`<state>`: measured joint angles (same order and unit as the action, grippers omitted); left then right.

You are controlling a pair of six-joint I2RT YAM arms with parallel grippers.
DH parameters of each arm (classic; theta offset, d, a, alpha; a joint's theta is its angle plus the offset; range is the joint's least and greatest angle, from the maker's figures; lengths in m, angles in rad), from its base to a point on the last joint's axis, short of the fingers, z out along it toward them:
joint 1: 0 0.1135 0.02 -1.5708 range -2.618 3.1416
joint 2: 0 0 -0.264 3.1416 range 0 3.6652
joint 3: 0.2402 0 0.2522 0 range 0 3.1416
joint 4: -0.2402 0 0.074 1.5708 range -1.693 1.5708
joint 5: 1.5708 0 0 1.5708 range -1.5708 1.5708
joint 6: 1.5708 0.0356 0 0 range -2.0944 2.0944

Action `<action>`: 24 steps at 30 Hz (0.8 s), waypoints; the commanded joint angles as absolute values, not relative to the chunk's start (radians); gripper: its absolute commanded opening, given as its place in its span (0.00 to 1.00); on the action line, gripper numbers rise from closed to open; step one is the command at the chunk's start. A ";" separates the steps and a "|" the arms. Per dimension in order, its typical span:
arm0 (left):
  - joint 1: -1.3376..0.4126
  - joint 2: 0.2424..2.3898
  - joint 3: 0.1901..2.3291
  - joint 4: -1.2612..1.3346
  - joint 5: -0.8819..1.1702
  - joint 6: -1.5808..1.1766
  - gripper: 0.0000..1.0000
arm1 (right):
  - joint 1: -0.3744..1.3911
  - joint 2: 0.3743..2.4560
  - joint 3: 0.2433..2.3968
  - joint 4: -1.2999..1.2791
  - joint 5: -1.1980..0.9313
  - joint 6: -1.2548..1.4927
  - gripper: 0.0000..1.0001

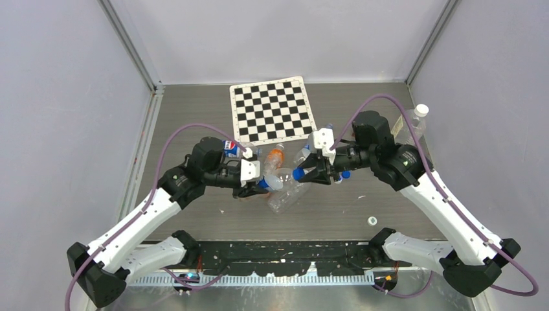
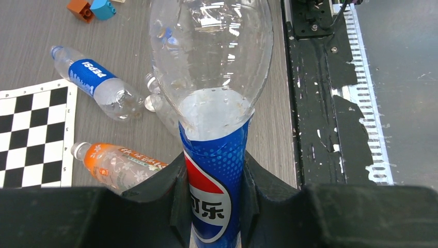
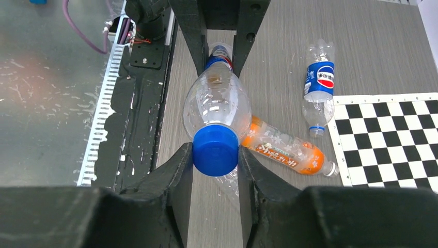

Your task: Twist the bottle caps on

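The left pincer [image 2: 214, 186] is pressed on the blue-label end of a clear bottle [image 2: 212, 67], one finger on each side of the label. The bottle is tilted between the two arms, cap end higher, and is raised above the surface [image 1: 194, 220]. Its wide transparent body points away from the left wrist, toward the right arm.

At the other end of this bottle, the right pincer [image 3: 215, 155] pinches a blue cap [image 3: 215, 151]. Its two dark fingers touch the cap on the left and the right side. The cap sits at the mouth of the bottle and covers it; I cannot tell how far it is screwed on.

Under the held bottle, an orange bottle [image 3: 284, 150] lies on its side on the surface. Beside it lies a second bottle with a Pepsi label [image 3: 318, 85], near the edge of the checkered board [image 1: 272, 110]. Another clear bottle [image 1: 288, 197] lies on the surface just below the two pincers.

A small white cap [image 1: 373, 221] rests alone on the surface, near the base of the right arm. An orange block [image 2: 80, 8] and a teal block [image 2: 103, 8] lie together at the top of the left wrist view.
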<state>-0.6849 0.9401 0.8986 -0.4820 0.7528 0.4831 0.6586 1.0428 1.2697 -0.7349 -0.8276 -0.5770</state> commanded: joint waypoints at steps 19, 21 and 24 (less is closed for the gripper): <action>-0.986 0.761 0.664 0.022 -0.058 0.712 0.33 | 0.613 1.163 1.011 -0.172 -0.502 0.708 0.00; -1.041 0.757 0.639 0.076 -0.146 0.779 0.33 | 0.595 1.154 0.942 -0.074 -0.494 0.822 0.00; -1.115 0.768 0.602 0.148 -0.267 0.876 0.33 | 0.583 1.139 0.861 0.005 -0.464 0.930 0.00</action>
<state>-1.0088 0.7944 0.5934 -0.2325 -0.1211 0.6640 0.5995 1.1431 0.9405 -0.2302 -0.5968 0.5949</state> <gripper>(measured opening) 0.341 0.381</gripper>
